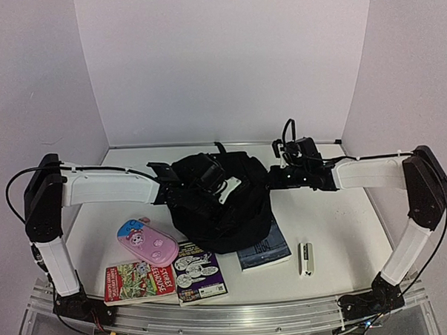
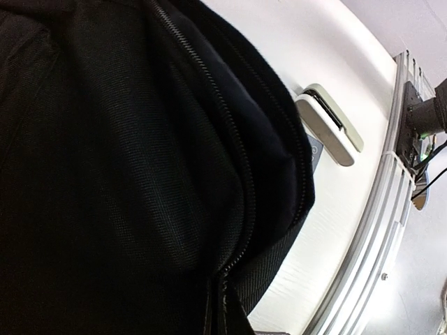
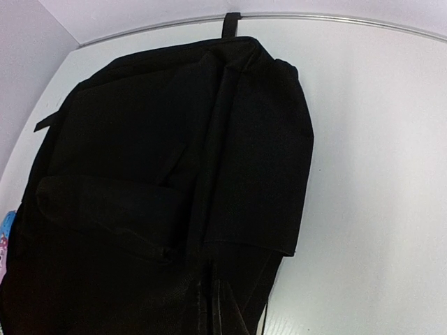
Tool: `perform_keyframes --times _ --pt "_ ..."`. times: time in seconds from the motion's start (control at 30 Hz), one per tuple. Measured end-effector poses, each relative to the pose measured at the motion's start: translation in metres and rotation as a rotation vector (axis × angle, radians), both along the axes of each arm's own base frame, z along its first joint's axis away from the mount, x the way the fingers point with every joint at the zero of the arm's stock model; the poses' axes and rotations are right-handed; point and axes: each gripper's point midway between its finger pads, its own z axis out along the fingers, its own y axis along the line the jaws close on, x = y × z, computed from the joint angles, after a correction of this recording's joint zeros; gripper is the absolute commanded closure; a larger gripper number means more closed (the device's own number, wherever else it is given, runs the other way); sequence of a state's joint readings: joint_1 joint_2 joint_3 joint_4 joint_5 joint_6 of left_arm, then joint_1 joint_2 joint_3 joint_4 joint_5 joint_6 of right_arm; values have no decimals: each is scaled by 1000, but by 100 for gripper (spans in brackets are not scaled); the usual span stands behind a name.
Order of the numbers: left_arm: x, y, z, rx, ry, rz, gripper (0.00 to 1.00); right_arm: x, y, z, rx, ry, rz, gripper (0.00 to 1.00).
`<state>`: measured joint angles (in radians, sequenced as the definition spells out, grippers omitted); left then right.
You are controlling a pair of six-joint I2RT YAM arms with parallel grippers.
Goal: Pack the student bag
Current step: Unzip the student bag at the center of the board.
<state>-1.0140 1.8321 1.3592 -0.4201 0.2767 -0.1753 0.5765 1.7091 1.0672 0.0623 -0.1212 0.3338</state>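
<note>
The student bag [image 1: 221, 205], a large black fabric backpack, lies slumped in the middle of the table. My left gripper [image 1: 213, 189] reaches over its top from the left. In the left wrist view its jaws [image 2: 222, 307] are shut, pinching black fabric [image 2: 140, 174] beside a zipper line [image 2: 241, 181]. My right gripper [image 1: 271, 179] meets the bag's right edge. In the right wrist view it [image 3: 215, 307] is shut on a fold of the bag [image 3: 174, 160], whose strap loop [image 3: 231, 24] points toward the back wall.
A pink pencil case [image 1: 147, 241] lies left of the bag. Two picture books [image 1: 139, 280] [image 1: 199, 271] sit at the front edge. A blue book [image 1: 264, 251] is partly tucked under the bag. A white stapler [image 1: 306, 258] [image 2: 328, 125] lies to its right.
</note>
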Motion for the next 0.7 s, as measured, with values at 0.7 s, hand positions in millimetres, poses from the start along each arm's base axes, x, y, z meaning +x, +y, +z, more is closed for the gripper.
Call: perform_keyframes --times 0.7 --pt "-3 -4 -19 66 -42 19 100 27 26 -38 -97 32 61 77"
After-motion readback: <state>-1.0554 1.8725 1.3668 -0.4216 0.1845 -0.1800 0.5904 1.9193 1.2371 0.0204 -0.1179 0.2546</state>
